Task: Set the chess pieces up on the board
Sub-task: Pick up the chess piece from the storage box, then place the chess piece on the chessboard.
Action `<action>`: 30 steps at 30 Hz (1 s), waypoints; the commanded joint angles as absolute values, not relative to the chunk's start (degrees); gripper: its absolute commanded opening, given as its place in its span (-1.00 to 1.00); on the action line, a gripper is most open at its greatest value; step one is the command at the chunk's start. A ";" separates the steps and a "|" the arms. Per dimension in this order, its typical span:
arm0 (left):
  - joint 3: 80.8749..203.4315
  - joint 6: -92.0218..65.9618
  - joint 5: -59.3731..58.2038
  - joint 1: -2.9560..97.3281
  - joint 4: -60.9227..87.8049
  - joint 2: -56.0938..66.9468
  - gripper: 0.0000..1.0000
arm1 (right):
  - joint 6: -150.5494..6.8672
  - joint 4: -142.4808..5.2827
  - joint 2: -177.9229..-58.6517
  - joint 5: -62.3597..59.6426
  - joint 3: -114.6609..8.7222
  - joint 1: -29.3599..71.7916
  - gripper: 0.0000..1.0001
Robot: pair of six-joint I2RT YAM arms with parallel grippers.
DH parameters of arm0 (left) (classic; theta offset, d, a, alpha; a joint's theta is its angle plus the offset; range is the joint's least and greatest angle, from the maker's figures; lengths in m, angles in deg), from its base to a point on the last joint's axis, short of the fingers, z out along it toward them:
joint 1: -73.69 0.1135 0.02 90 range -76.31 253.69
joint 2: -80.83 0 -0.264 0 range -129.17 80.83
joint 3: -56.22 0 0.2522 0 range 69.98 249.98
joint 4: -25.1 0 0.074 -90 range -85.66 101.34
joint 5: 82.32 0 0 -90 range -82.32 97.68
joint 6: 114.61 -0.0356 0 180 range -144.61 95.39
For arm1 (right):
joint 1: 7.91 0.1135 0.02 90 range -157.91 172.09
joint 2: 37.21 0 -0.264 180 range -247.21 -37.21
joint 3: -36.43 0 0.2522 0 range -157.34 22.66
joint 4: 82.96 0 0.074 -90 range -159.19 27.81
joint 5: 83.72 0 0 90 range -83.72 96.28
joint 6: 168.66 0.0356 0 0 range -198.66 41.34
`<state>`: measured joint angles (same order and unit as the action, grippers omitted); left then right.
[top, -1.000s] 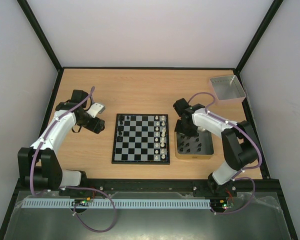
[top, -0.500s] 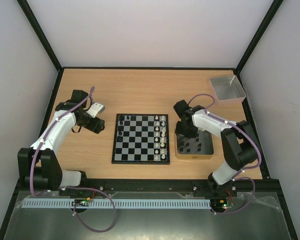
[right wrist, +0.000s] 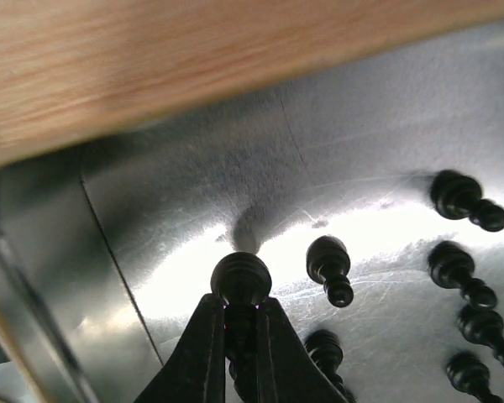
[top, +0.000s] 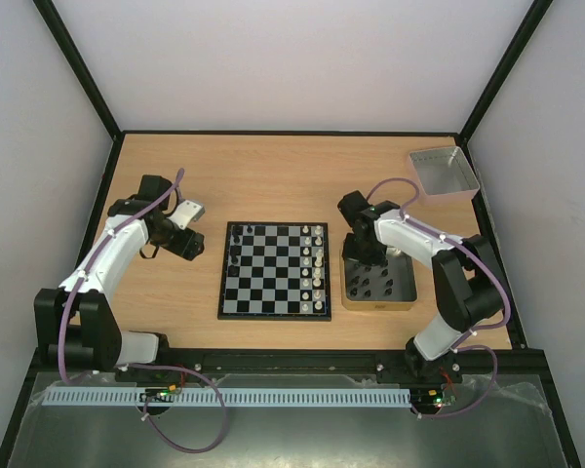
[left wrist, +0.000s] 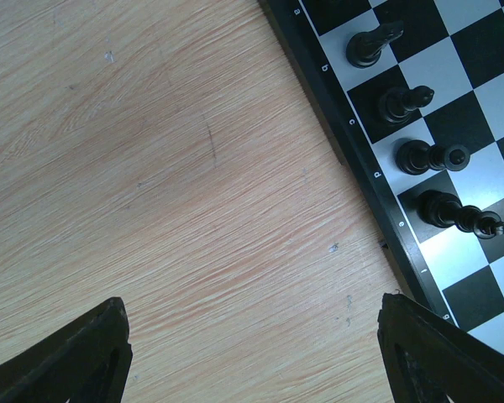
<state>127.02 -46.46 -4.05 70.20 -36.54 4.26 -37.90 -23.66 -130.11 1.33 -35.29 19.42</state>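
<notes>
The board (top: 263, 285) lies at mid-table, with white chess pieces (top: 317, 263) along its right side and a few black ones (top: 236, 249) on its left. My right gripper (right wrist: 242, 312) reaches down into the gold-rimmed tin (top: 378, 305) and is shut on the stem of a black pawn-like piece (right wrist: 241, 280), whose round base sticks out past the fingertips. Several more black pieces (right wrist: 328, 267) lie loose on the tin's floor. My left gripper (left wrist: 252, 353) hangs open over bare wood just left of the board's edge (left wrist: 353, 159), near four black pieces (left wrist: 401, 102).
A clear grey tray (top: 443, 173) sits at the back right corner. The tin's wall (right wrist: 34, 252) stands close on the left of my right fingers. Black frame rails border the table.
My right wrist has shifted slightly over the tin's back-left part. The left arm has not moved.
</notes>
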 commanded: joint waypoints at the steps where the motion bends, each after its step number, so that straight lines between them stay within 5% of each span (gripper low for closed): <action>1: 126.50 -46.56 -3.73 69.99 -36.94 5.69 0.60 | -39.47 -17.49 -128.27 4.88 -40.28 19.14 -0.95; 13: 126.67 -47.25 -4.91 73.78 -37.05 5.86 0.61 | -36.94 -4.09 -129.90 8.04 -61.26 30.72 -0.95; 30: 124.24 -46.25 -2.37 79.79 -33.22 5.54 0.64 | -36.14 3.99 -154.48 2.58 -94.97 53.85 -0.95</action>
<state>125.14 -46.83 -3.28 79.16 -34.20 4.80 -35.56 -1.32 -150.57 3.15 -88.60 51.18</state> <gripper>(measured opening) 0.816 0.037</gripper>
